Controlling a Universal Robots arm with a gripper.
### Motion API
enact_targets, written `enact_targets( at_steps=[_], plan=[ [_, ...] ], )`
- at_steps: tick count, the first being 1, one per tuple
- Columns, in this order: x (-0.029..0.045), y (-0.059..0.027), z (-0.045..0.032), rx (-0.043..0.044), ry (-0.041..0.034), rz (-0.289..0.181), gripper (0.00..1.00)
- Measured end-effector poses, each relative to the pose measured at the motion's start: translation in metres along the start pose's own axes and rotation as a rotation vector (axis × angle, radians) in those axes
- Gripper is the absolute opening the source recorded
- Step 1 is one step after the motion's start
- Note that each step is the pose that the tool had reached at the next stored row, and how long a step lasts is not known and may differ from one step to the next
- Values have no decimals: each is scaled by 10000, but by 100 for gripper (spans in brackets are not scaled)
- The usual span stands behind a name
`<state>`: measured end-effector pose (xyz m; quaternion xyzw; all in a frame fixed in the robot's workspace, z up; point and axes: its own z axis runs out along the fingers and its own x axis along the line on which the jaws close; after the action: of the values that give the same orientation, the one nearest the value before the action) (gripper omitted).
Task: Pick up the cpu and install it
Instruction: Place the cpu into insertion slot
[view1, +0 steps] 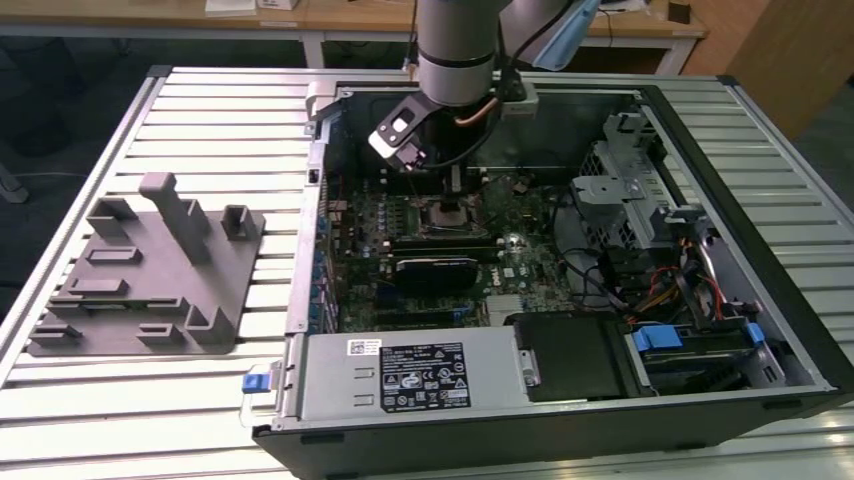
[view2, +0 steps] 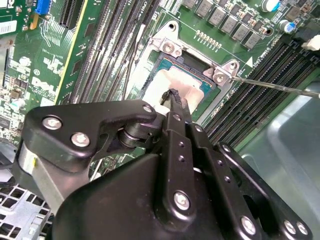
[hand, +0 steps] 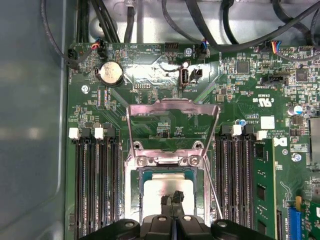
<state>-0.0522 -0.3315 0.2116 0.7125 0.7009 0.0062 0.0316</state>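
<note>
1. Underneath everything, a slatted metal table (view1: 187, 120) carries all the other parts.
2. On the exterior view's right half of it lies an open computer case (view1: 747, 200), side panel off, with a grey power box (view1: 407, 370) at its near edge.
3. From the far side, the robot arm (view1: 457, 40) reaches down into the case, towards its far middle.
4. On the exterior view's left, well apart from the case, a grey plastic holder block (view1: 147, 270) rests on the table.
5. Flat on the floor of the case sits the green board (hand: 240, 115), with rows of black memory slots (hand: 95, 180) on both sides of the socket.
6. The socket's metal hold-down plate (hand: 172, 107) is swung up and open, and its thin wire lever (view2: 280, 85) stands free beside it.
7. The gripper (hand: 172, 198) hangs right over the socket, its two black fingertips clenched together and grasping nothing, their tips a little above the chip's top face.
8. The cpu (hand: 160, 187) lies flat inside the socket, silvery top up, a thin green edge showing around it.
9. A round coin battery (hand: 110, 73) sits on the board, beyond the socket.
</note>
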Motion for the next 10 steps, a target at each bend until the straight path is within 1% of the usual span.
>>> enact_targets(
  at_steps=[10],
  plan=[
    [-8,13,-238,-1,17,1,11]
  ],
)
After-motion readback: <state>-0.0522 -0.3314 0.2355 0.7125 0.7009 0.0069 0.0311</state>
